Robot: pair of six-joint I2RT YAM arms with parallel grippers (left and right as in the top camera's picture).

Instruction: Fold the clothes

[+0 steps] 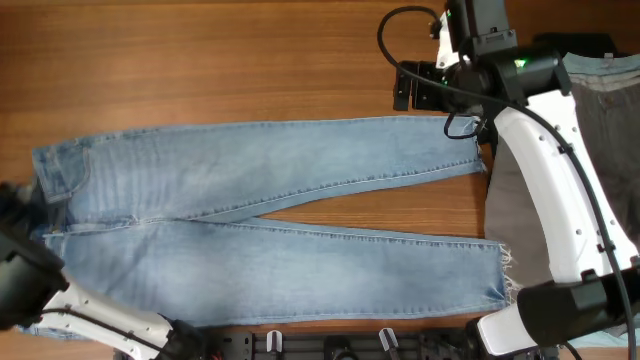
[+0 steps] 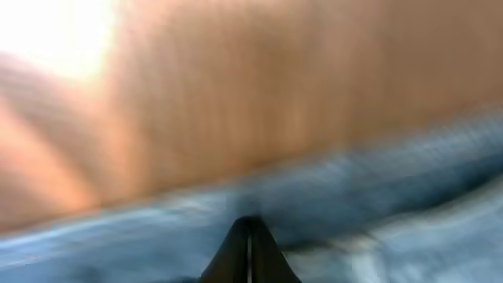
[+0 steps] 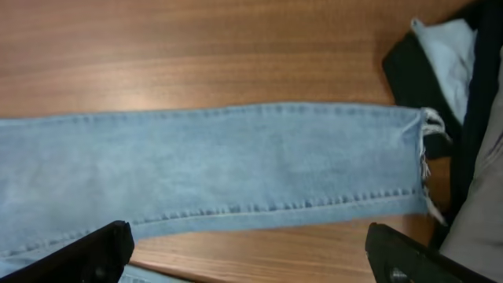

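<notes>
The light-blue jeans (image 1: 280, 160) lie flat along the table, waist at the left and both legs running right to frayed hems. My left gripper (image 1: 22, 215) is at the waist end. In the blurred left wrist view its fingers (image 2: 250, 224) are shut, with the tip pressed into the denim (image 2: 393, 181). My right gripper (image 1: 402, 88) hangs wide open and empty above the table, just beyond the upper leg near its hem. In the right wrist view its fingers (image 3: 255, 255) frame that leg (image 3: 220, 157).
Grey trousers (image 1: 600, 120) and a black garment (image 3: 409, 71) are piled at the right edge, next to the hems, with a pale-blue piece (image 3: 444, 47) on top. The right arm's white links (image 1: 560, 200) cross over the pile. Bare wood (image 1: 200, 60) lies behind the jeans.
</notes>
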